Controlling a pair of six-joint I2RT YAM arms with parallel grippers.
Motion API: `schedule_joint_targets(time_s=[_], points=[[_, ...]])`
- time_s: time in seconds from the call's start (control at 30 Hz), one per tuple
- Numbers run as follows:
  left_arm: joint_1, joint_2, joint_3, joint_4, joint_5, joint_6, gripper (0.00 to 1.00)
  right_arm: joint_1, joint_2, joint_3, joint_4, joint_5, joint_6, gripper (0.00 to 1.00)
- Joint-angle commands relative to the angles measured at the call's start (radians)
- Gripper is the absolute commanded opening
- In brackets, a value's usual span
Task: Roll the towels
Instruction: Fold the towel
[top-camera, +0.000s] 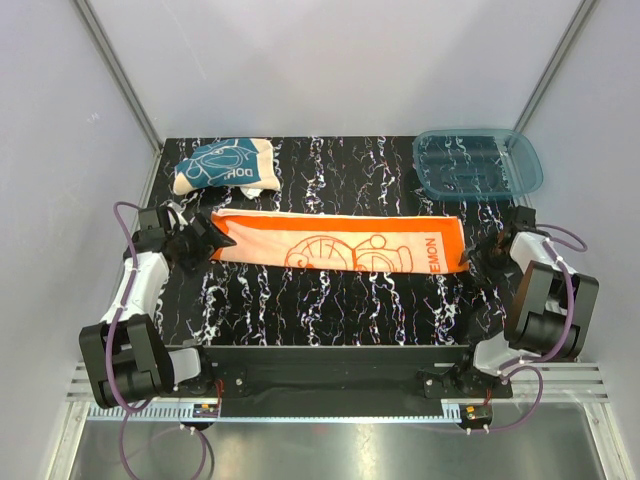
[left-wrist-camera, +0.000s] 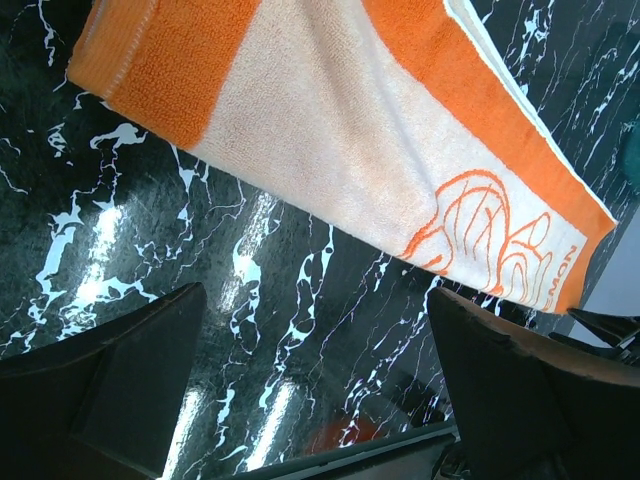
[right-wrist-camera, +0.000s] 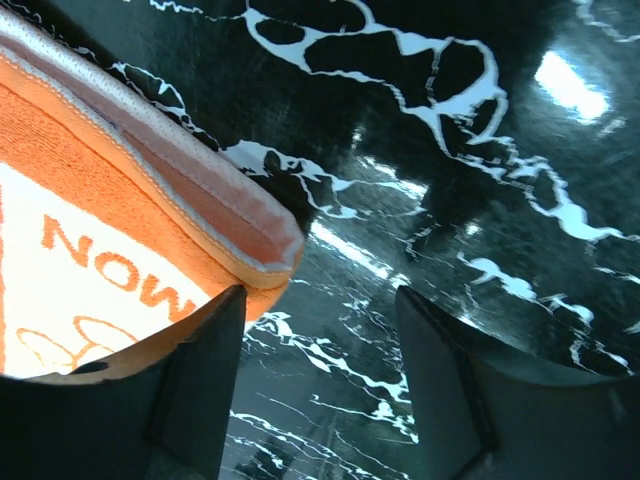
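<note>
Left gripper (left-wrist-camera: 315, 305) wide open, right gripper (right-wrist-camera: 320, 300) parted, both empty; orange towel (top-camera: 330, 245) flat between.

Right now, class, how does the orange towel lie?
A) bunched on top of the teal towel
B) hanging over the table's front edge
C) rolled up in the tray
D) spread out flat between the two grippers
D: the orange towel lies spread flat on the table, one end by the left gripper, the other by the right gripper, apart from the teal towel.
</note>
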Motion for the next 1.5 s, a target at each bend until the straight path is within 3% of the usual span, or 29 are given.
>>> schedule_joint_targets(time_s=[0.0,0.2,0.3,0.33,0.37,0.6,0.77,1.03,1.23,1.47], points=[[0.006,-0.018,-0.003,0.049,0.033,-0.002,0.99,-0.004,0.018,-0.024,0.103,-0.061,0.009,0.67],[0.019,-0.012,-0.008,0.055,0.042,-0.006,0.99,-0.004,0.074,-0.023,0.157,-0.094,0.006,0.63],[0.02,-0.015,-0.008,0.055,0.04,-0.005,0.99,-0.004,0.104,-0.01,0.174,-0.094,0.003,0.55],[0.02,-0.015,-0.009,0.055,0.04,-0.002,0.99,-0.004,0.114,-0.009,0.178,-0.095,0.0,0.49],[0.022,-0.015,-0.006,0.052,0.04,-0.003,0.99,-0.004,0.127,-0.004,0.178,-0.095,-0.006,0.36],[0.022,-0.021,-0.006,0.052,0.031,-0.002,0.99,-0.004,0.108,0.065,0.097,0.012,-0.045,0.0],[0.022,-0.032,-0.014,0.069,0.042,-0.009,0.98,0.051,-0.033,0.149,-0.026,0.059,-0.039,0.0],[0.022,-0.032,-0.026,0.092,0.072,-0.018,0.97,0.442,-0.084,0.411,-0.132,0.11,0.093,0.0],[0.022,-0.024,-0.028,0.096,0.086,-0.02,0.97,0.744,0.072,0.612,-0.02,0.072,0.133,0.0],[0.02,-0.027,-0.023,0.087,0.071,-0.012,0.97,0.924,0.372,0.929,0.065,0.021,0.199,0.0]])
